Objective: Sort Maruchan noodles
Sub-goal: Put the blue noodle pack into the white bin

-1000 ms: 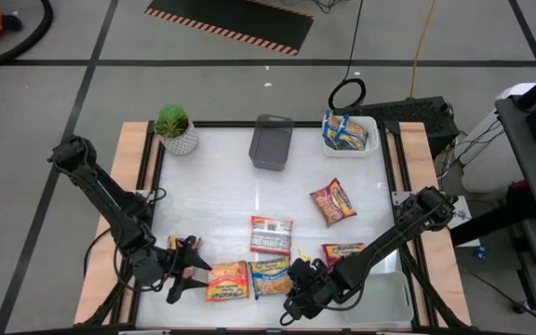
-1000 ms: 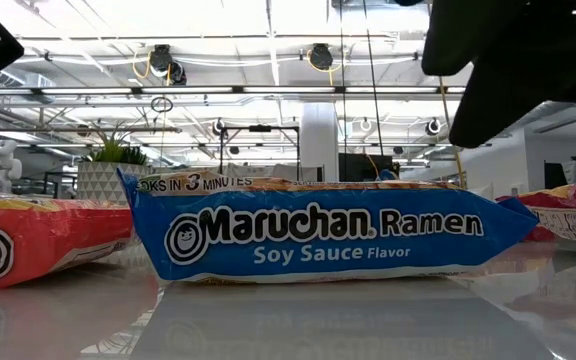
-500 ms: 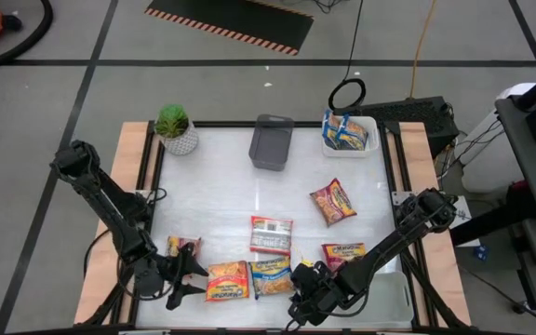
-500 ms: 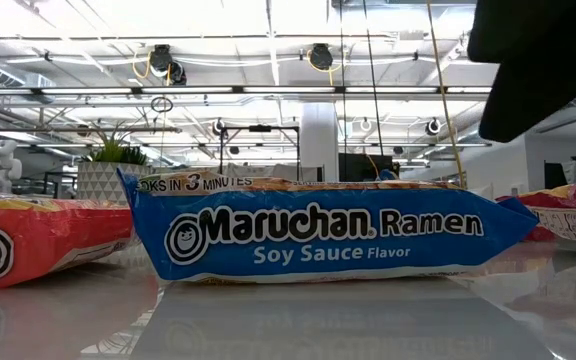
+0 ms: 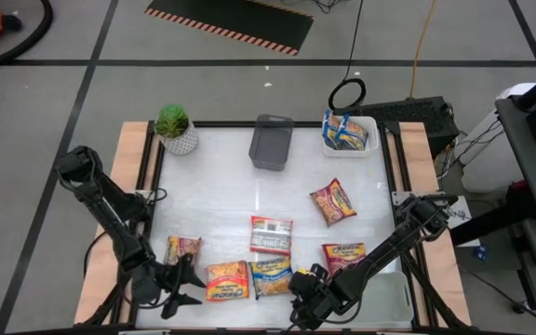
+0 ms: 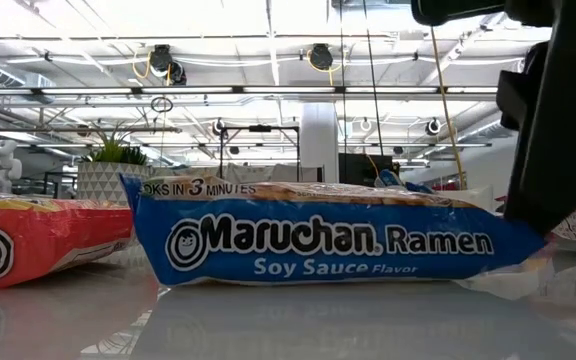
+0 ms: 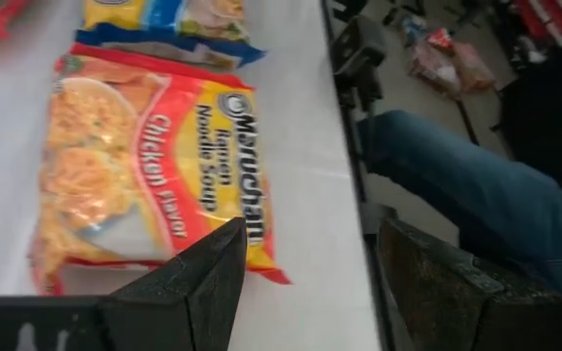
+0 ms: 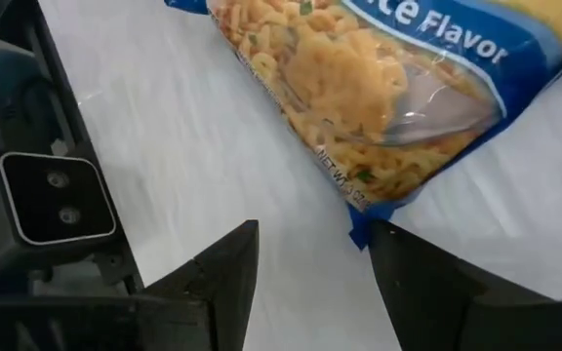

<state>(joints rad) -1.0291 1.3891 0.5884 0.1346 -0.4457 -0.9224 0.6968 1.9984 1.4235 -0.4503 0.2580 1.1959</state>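
Blue soy-sauce noodle packet [image 5: 270, 277] lies flat at the table's near edge, beside the orange packet [image 5: 227, 280]. Right gripper [image 5: 305, 300], fingers spread, sits at its corner. Light, crinkly, slippery film, brittle inside; pinch an end seam. Left gripper [image 5: 186, 287] waits open.

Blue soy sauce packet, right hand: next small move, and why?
Probably ease the right hand forward so its open fingers straddle the corner of the blue soy sauce packet, then close. In the right wrist view that corner lies just ahead of the gap between the fingers, not yet gripped. The left hand waits open near the orange chicken packet.
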